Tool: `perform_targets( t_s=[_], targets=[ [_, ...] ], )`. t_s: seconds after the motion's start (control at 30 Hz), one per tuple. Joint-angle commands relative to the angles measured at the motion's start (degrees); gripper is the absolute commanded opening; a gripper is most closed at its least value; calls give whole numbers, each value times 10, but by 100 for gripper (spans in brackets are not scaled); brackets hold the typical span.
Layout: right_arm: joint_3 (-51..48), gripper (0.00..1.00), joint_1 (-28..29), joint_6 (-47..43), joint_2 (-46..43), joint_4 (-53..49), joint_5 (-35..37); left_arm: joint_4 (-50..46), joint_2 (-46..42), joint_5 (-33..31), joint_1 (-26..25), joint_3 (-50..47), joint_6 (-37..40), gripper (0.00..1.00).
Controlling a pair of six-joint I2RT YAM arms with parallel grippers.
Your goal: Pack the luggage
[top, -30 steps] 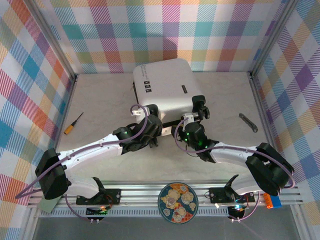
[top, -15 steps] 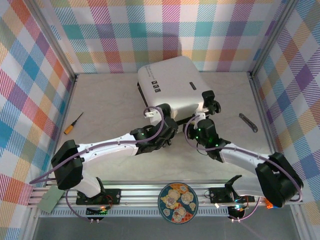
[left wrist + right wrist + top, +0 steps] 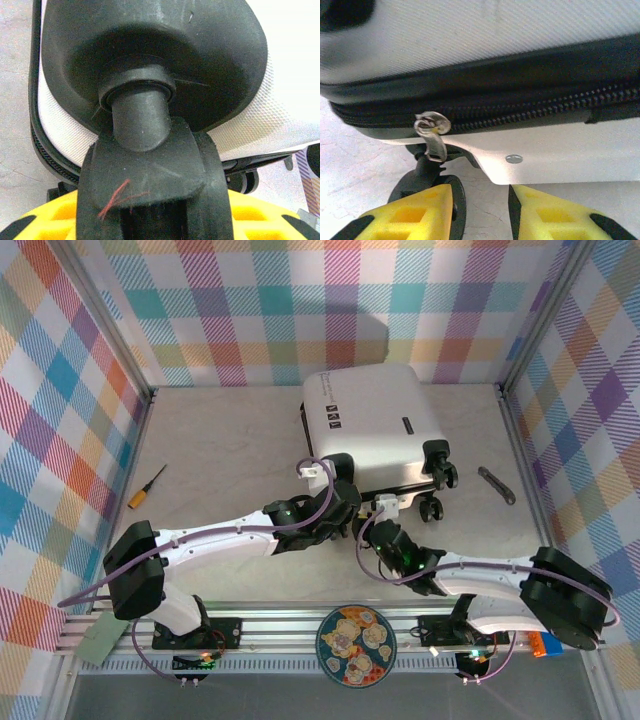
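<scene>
Presently, the left gripper (image 3: 155, 222) is clamped on a black plastic caster wheel (image 3: 145, 165) of the small white hard-shell suitcase (image 3: 285, 100). In the left wrist view its yellow fingers (image 3: 45, 220) sit in the bottom corners of the frame, and the wheel's fork fills the space between them. The wheel's stem rises at frame centre into a rounded black housing (image 3: 150, 45) set in the textured white shell.

The right gripper (image 3: 480, 197) stands parted and holds nothing. Its yellow fingers (image 3: 410, 215) lie along the bottom of the right wrist view, with bare table visible in the gap between them. Just above the finger at lower left, a small silver zipper pull (image 3: 432, 132) hangs from the black zipper band (image 3: 530, 107), which crosses the middle of the frame. A second black wheel (image 3: 425, 182) shows partly behind that finger. A round metal rivet (image 3: 514, 159) sits on the white shell near centre.

In the top view the suitcase lies closed on its broad side on the beige table (image 3: 220, 440), at upper centre to right of centre, with its wheels toward the lower right. Both grippers meet its lower edge: the left at the lower-left corner, the right just beside it.

An orange-handled screwdriver (image 3: 147, 487) lies at left of frame, well apart from the suitcase. A slim grey metal tool (image 3: 497, 485) lies at right, near the wheels. A round patterned plate (image 3: 355, 645) rests at bottom centre.
</scene>
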Motion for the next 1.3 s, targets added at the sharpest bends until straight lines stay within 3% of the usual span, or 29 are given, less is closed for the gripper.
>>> perform_targets(
  t_s=[0.0,0.33,0.53,0.67,0.8,1.03,1.27],
  targets=[
    [17,37,7,29,18,29,49,72,-15,18,-16,36,46,2],
    [39,46,8,31,45,52,40,69,-14,19,-16,37,46,4],
    [54,50,8,33,75,67,39,67,-23,14,-16,33,47,14],
    [70,49,7,44,108,69,56,72,-29,19,-15,29,49,13],
    [76,42,-2,48,120,62,84,74,-30,27,-15,27,49,12],
    [62,17,-34,6,95,42,82,72,-38,17,-15,22,50,12],
    [33,6,-49,-36,32,8,41,69,-38,11,-14,22,54,13]
  ],
)
